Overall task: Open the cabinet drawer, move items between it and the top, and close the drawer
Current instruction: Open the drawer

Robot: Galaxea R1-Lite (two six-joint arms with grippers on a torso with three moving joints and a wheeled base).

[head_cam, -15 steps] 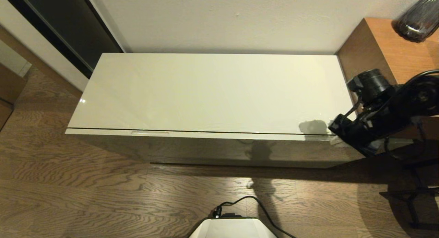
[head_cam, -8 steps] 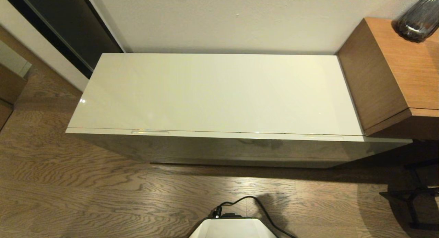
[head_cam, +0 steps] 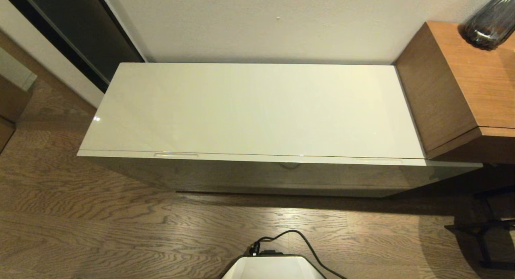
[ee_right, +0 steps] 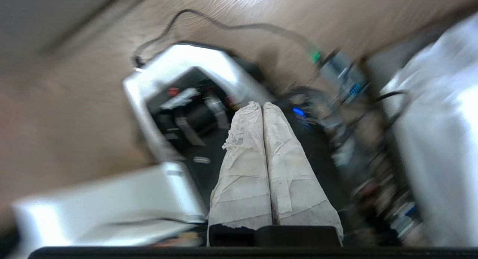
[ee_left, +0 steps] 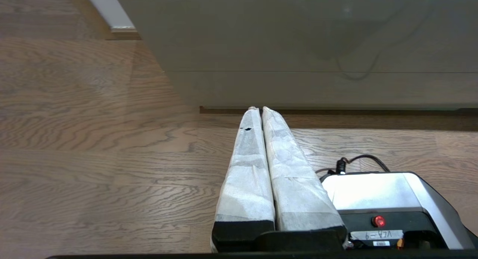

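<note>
Since the long glossy grey-beige cabinet drawer [head_cam: 257, 172] sits flush under its slab, with both slim recessed handles showing along its upper edge, I judge the closing done and the task at or very near its end. Above it, the smooth cream-beige top [head_cam: 249, 108] carries nothing I can see, and neither the tissue pack nor the sealed slippers appear anywhere, so I cannot tell where they lie. My right gripper [ee_right: 261, 106] is out of the head view; its own camera shows the padded fingers pressed together, empty, pointing at my base. My left gripper [ee_left: 258, 109] hangs parked low before the cabinet front, fingers likewise together on nothing. To the right stands the taller orange-brown wooden surface [head_cam: 474, 78].
</note>
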